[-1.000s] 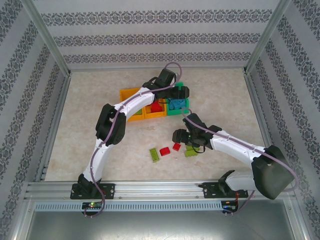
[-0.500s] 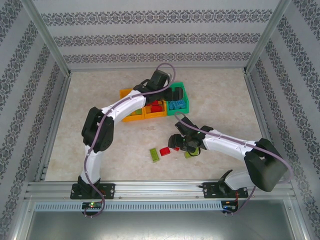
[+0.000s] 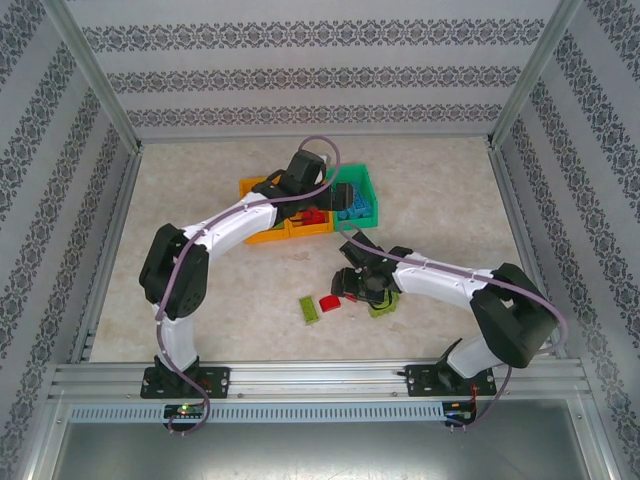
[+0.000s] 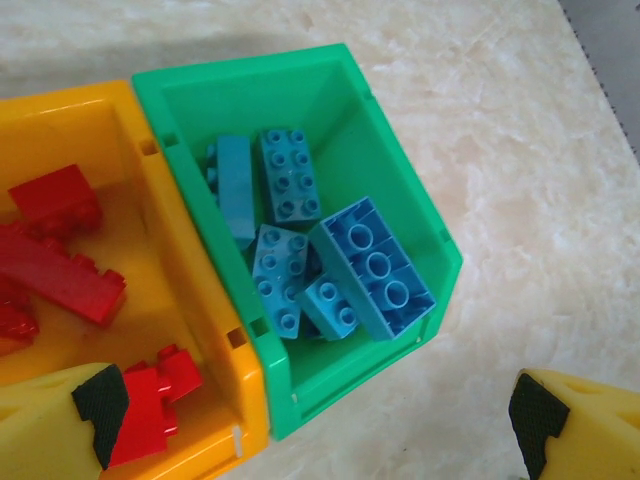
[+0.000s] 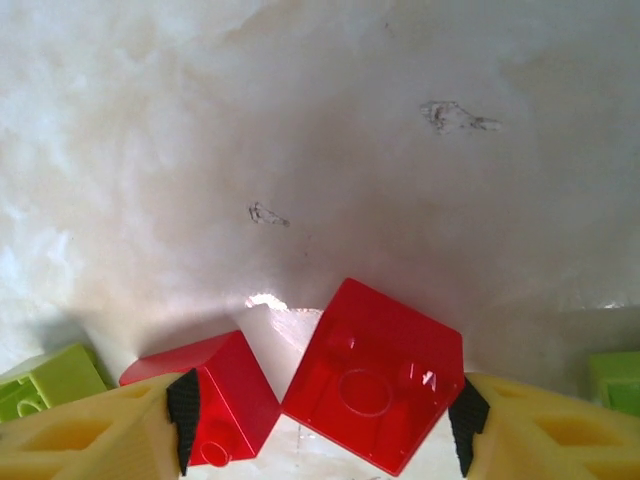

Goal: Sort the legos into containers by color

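Top view: the left gripper point(image 3: 322, 203) is being held over the row of bins at the far middle of the table point(image 3: 232, 280), above where the middle orange bin point(image 3: 312, 229) and the green bin point(image 3: 358, 176) meet. The outer orange bin point(image 3: 255, 188) is being noted at the row's left end. The right gripper point(image 3: 352, 287) is being held low among the loose bricks. A loose red brick point(image 3: 329, 301) and a lime brick point(image 3: 310, 309) are being noted just to its left, a second lime brick point(image 3: 381, 308) just to its right.

Left wrist view: blue bricks point(image 4: 300, 240) are being contained in the green bin, and binned red bricks point(image 4: 60, 260) in the orange one touching it. The left fingers point(image 4: 50, 425) are being held wide apart, released, above the bins' near corners.

Right wrist view: the right fingers point(image 5: 545, 435) are being held spread, unclenched, on either side of two bricks on the table. The larger red brick point(image 5: 375, 400) is being seen close to one pad, the smaller red brick point(image 5: 230, 390) by the other. Contact cannot be confirmed.
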You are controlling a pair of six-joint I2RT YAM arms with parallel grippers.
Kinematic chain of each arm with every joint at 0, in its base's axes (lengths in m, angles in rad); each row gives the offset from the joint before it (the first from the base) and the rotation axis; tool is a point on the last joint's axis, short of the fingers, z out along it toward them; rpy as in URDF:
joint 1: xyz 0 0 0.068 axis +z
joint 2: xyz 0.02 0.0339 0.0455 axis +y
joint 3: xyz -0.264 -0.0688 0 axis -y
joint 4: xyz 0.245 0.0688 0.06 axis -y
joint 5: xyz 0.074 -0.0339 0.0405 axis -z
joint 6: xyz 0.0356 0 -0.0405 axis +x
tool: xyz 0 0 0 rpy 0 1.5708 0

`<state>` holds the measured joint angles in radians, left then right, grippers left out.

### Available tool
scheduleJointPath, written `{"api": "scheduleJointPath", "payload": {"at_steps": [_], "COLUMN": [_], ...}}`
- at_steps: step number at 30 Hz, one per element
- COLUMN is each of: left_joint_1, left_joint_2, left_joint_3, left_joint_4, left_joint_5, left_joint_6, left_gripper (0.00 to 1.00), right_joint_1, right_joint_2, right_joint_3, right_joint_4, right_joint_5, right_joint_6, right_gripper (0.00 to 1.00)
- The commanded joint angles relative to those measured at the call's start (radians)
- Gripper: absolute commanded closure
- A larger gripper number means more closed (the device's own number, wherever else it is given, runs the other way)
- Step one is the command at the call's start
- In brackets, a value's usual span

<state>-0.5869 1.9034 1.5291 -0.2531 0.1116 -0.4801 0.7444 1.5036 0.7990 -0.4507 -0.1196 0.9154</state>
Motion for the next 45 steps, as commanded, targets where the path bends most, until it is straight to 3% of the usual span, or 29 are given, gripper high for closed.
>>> {"api": "scheduleJointPath", "payload": {"at_steps": [1, 17, 22, 28, 35, 45], "left_joint_1": [0.007, 0.019, 0.028, 0.051, 0.06, 0.06], "left_joint_2": [-0.055, -0.097, -0.117, -0.173, -0.262, -0.413], "left_joint_3": [-0.033, -0.089, -0.123, -0.202, -0.33, -0.504], "left_joint_4": [0.032, 0.017, 0.006, -0.001, 0.005, 0.041], "left_joint_5": [-0.044, -0.089, -0.106, -0.129, -0.137, -0.085], "left_joint_6": [0.027, 0.027, 0.03, 0.021, 0.044, 0.121], "left_gripper": [0.01, 0.01, 0.01, 0.01, 0.01, 0.0], "right_joint_1": [0.015, 0.017, 0.017, -0.018, -0.159, -0.268], "right_joint_2": [0.032, 0.118, 0.089, -0.005, -0.034, 0.244], "right_joint_3": [0.036, 0.119, 0.136, 0.158, 0.231, 0.57], "right_joint_4": [-0.041, -0.143, -0.137, -0.07, 0.112, 0.199], "right_joint_5": [0.02, 0.102, 0.129, 0.142, -0.027, -0.221], "right_joint_6": [-0.006, -0.08, -0.098, -0.143, -0.185, -0.19], "right_gripper": [0.35, 0.62, 0.73, 0.76, 0.75, 0.74]}}
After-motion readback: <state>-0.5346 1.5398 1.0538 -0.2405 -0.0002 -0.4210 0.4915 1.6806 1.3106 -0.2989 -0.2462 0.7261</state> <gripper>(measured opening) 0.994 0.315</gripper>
